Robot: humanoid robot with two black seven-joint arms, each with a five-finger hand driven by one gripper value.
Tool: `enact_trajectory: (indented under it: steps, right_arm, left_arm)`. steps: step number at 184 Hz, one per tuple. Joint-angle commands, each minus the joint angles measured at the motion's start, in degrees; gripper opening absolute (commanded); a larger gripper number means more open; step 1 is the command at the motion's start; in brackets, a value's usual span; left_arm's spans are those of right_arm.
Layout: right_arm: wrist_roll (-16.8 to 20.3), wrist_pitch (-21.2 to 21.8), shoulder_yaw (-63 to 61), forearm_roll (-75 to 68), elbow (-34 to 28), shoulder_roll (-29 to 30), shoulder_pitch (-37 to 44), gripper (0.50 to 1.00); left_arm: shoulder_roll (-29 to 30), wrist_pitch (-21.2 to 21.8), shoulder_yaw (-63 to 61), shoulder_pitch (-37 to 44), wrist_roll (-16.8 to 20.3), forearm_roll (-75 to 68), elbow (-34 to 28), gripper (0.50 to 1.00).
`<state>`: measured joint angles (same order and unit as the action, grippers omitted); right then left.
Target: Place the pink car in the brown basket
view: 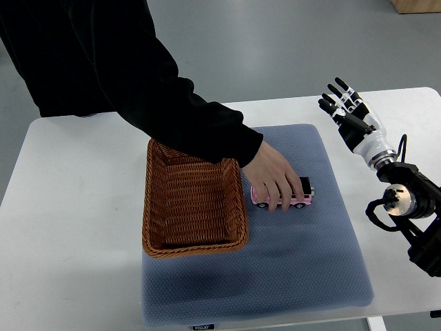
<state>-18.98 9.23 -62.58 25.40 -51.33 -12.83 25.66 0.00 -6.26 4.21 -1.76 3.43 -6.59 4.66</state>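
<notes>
A person's hand (274, 176) is gripping the small pink toy car (284, 194) beside the brown woven wicker basket (193, 200). We are holding our right hand (348, 110) spread and empty near the white table's (76, 207) far right corner.

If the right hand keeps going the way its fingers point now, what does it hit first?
Probably nothing: the right hand points up and left, toward the table's far edge. The person's hand on the pink car and the brown basket lie off that line. Height unclear.

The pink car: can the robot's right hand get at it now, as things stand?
Probably not yet. A person's hand lies over the pink car on the blue mat, covering most of it. The right hand is raised off to the side, fingers spread, holding nothing.
</notes>
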Motion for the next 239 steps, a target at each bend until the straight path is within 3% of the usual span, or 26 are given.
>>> enact_trajectory:
  steps: [1, 239]
  right_arm:
    - [0.08, 0.0, 0.0, 0.09, 0.01, 0.0, 0.01, 0.913]
    - [0.43, 0.79, 1.14, 3.96, -0.43, -1.05, 0.8, 0.913]
  left_arm:
    - [0.0, 0.02, 0.0, 0.0, 0.0, 0.0, -0.08, 1.0]
    - [0.0, -0.06, 0.0, -0.09, 0.0, 0.08, 0.18, 1.0]
